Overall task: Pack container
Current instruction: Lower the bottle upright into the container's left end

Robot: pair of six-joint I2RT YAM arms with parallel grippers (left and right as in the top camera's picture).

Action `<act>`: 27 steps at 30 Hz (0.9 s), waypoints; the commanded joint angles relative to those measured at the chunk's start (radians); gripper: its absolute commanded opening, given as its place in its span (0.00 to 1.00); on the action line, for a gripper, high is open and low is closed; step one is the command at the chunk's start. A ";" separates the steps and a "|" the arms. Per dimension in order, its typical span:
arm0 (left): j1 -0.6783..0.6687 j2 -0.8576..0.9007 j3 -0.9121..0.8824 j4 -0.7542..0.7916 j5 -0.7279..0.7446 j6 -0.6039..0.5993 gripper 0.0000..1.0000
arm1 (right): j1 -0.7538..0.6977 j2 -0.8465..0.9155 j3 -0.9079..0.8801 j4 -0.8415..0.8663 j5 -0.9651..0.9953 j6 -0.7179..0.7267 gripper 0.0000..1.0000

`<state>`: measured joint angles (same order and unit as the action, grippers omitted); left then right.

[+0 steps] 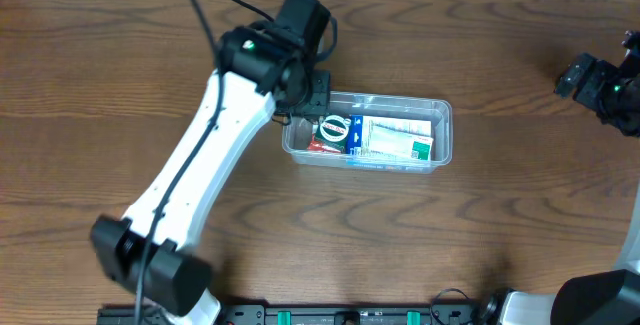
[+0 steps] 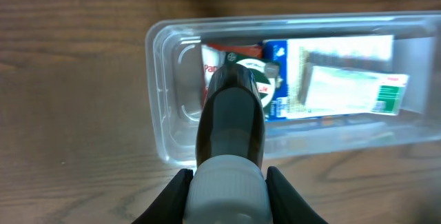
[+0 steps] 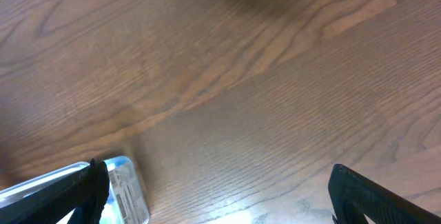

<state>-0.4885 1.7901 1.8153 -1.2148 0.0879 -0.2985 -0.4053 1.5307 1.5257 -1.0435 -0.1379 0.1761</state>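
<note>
The clear plastic container (image 1: 445, 130) sits at the table's middle and also shows in the left wrist view (image 2: 157, 79). It holds a white-and-green packet (image 1: 398, 137), a blue packet (image 2: 277, 53) and a red packet (image 2: 231, 47). My left gripper (image 2: 227, 189) is shut on the white cap of a dark brown bottle (image 2: 231, 124). The bottle points into the container's left end, over the red packet. In the overhead view the left gripper (image 1: 305, 100) is at the container's left rim. My right gripper (image 3: 220, 203) is open and empty, far right (image 1: 600, 83).
Dark wooden tabletop (image 1: 480, 235) all around. A corner of the container (image 3: 129, 189) shows at the lower left of the right wrist view. The left arm (image 1: 200, 175) slants from the front left towards the container.
</note>
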 commanded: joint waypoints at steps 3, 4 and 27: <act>-0.002 0.081 0.008 0.001 -0.067 -0.018 0.13 | -0.001 -0.005 0.002 0.000 0.000 0.010 0.99; -0.002 0.093 0.008 0.001 -0.077 -0.018 0.13 | -0.001 -0.005 0.002 0.000 0.000 0.010 0.99; -0.002 0.157 -0.040 0.016 -0.156 -0.021 0.13 | -0.001 -0.005 0.002 0.000 0.000 0.010 0.99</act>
<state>-0.4885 1.9247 1.8000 -1.1969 -0.0383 -0.3111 -0.4053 1.5307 1.5257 -1.0435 -0.1379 0.1761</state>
